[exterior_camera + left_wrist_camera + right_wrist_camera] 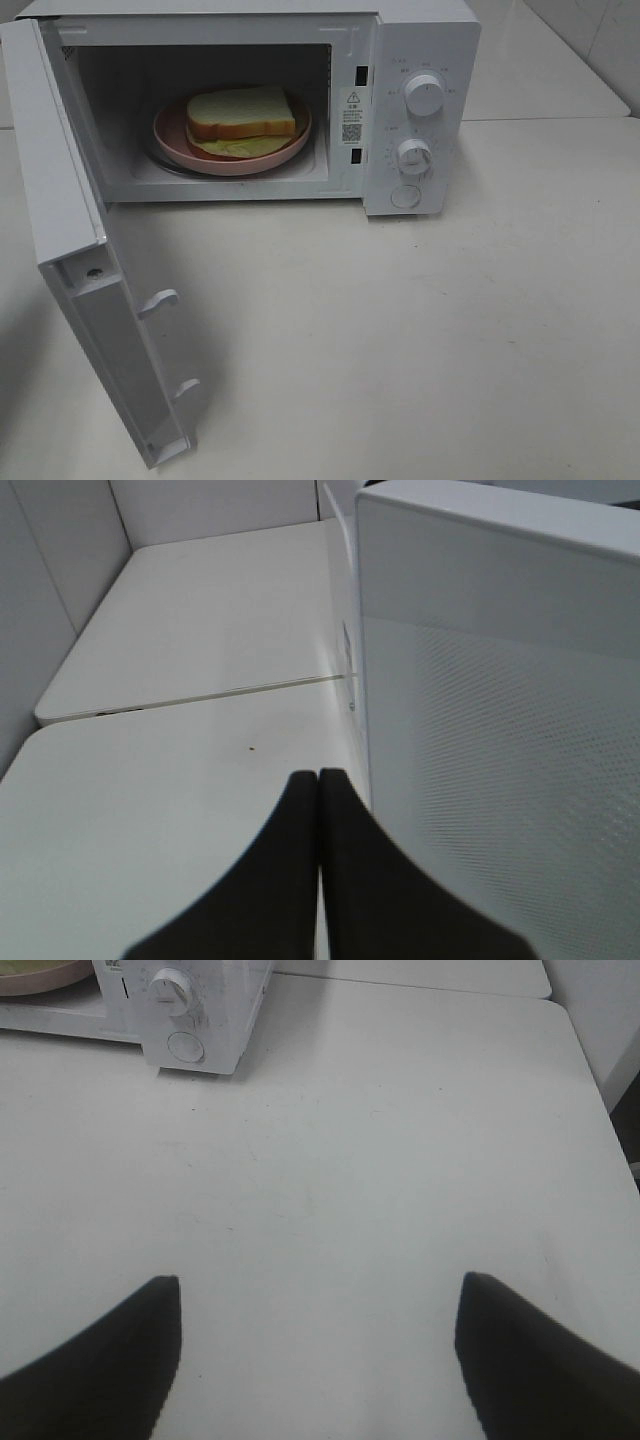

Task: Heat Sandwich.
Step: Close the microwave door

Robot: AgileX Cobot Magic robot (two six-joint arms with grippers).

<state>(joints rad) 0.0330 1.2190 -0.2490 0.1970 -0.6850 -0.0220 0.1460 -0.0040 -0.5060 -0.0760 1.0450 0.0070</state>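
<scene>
The sandwich (pixel 241 118) of white bread with a pale green filling lies on a round pink plate (pixel 180 140) inside the white microwave (pixel 420 60), whose door (pixel 70 230) hangs wide open to the left. Neither arm shows in the exterior high view. In the left wrist view my left gripper (pixel 318 778) is shut with nothing between its fingers, just beside the outer face of the open door (pixel 500 760). My right gripper (pixel 320 1285) stands open and empty over bare table, well in front of the microwave's control panel (pixel 185 1020).
Two knobs (pixel 425 95) and a round button (pixel 406 196) sit on the microwave's right panel. A second white table (pixel 200 610) adjoins at the back, with white walls behind it. The table edge (pixel 600 1090) runs on the right.
</scene>
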